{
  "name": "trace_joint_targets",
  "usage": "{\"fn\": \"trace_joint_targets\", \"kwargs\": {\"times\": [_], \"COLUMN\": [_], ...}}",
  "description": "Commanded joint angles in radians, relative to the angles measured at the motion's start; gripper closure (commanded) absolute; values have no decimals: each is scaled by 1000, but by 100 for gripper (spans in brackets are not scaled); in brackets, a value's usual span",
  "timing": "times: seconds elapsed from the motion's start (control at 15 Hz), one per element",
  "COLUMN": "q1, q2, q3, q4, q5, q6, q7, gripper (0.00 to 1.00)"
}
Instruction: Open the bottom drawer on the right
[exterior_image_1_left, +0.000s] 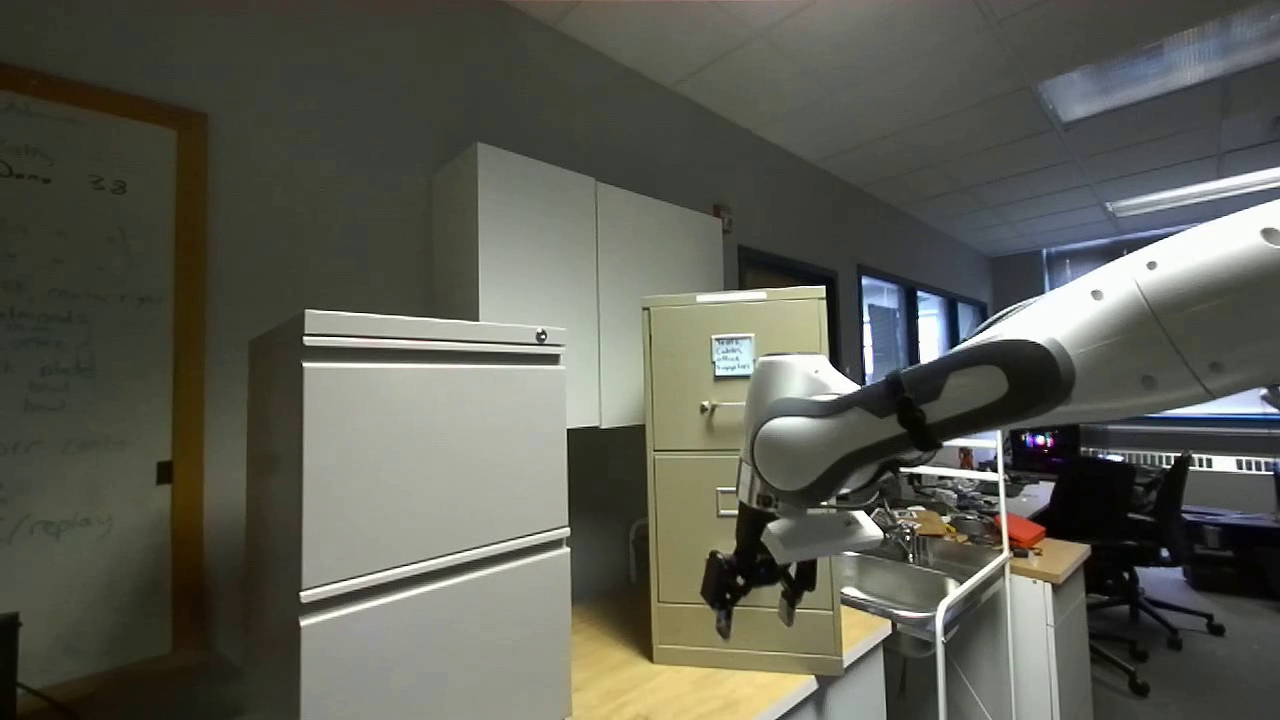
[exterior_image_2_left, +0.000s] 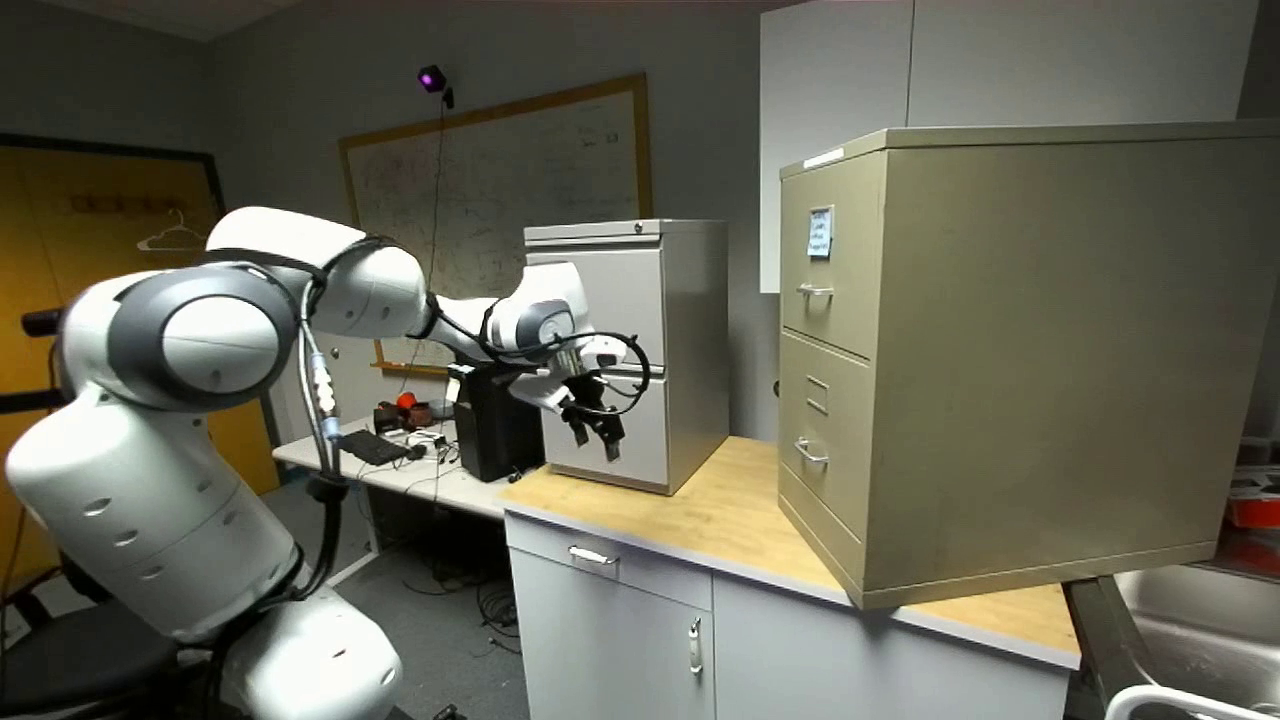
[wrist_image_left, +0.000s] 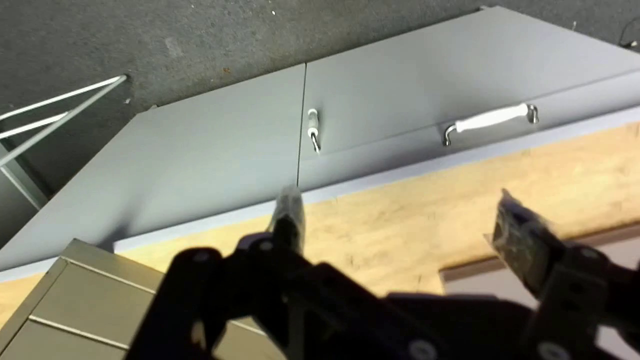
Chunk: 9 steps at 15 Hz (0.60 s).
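The beige filing cabinet (exterior_image_2_left: 1050, 360) stands on the wooden counter. Its bottom drawer (exterior_image_1_left: 690, 550) is shut in both exterior views; the tan front also shows in an exterior view (exterior_image_2_left: 840, 420). The drawer's metal handle (exterior_image_2_left: 808, 452) sits below a small label holder (exterior_image_2_left: 817, 394). My gripper (exterior_image_2_left: 597, 445) is open and empty, pointing down, in front of the cabinets and apart from the handle. In an exterior view the gripper (exterior_image_1_left: 755, 620) overlaps the drawer and covers its handle. In the wrist view the open fingers (wrist_image_left: 397, 195) are over the counter; the cabinet (wrist_image_left: 100, 295) shows partly at lower left, handle hidden.
A wide pale grey cabinet (exterior_image_1_left: 430, 470) stands on the counter (exterior_image_2_left: 720, 500) beside the beige one. The top beige drawer has a blue label (exterior_image_1_left: 733, 355). Grey counter doors with white handles (wrist_image_left: 492, 118) are below. A sink (exterior_image_1_left: 890, 580) and white frame (exterior_image_1_left: 943, 630) are nearby.
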Motion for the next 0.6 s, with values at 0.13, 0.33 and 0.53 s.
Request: {"fn": "trace_joint_targets", "kwargs": {"times": [0.13, 0.33, 0.53], "q1": [-19, -31, -54], "q2": [244, 363, 484], "q3": [-83, -128, -165], "q4": [366, 543, 713], "q5": [124, 190, 260], "q6": [5, 16, -2], "q7": [8, 10, 14], "gripper": [0, 0, 0]}}
